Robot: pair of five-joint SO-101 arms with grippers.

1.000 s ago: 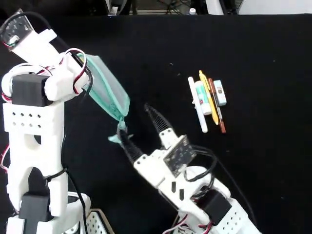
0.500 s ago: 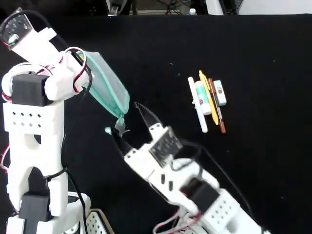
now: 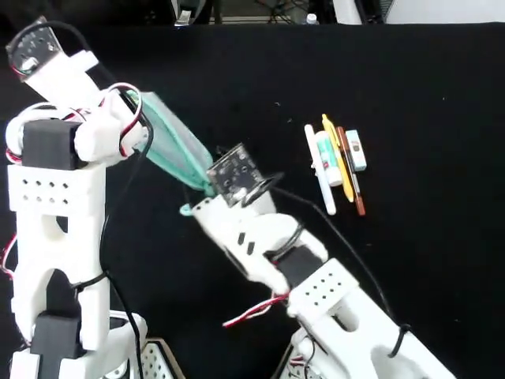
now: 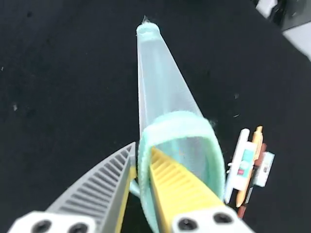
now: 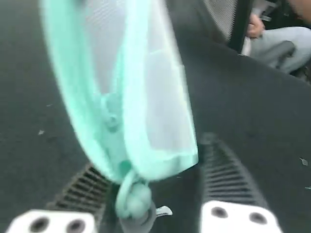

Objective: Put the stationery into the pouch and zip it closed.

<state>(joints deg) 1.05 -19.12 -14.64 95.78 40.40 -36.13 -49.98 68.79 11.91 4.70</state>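
High view, quick log | pouch (image 3: 170, 146) held at a slant, one end pinched tight in left gripper (image 4: 141, 179) | right gripper (image 5: 150, 162) spread wide around pouch's other corner, zip tab between its fingers | stationery (image 3: 335, 162) bunched on table (image 3: 410, 260), well right of pouch

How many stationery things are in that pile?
5, side by side: white pen, teal-labelled white tube, yellow pen, brown pen, small white block. Others may hide underneath.

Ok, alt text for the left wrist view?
The left tool is clamped on the rim of a mint mesh pouch, which stretches away over a black table. Stationery lies bunched on the table beside it.
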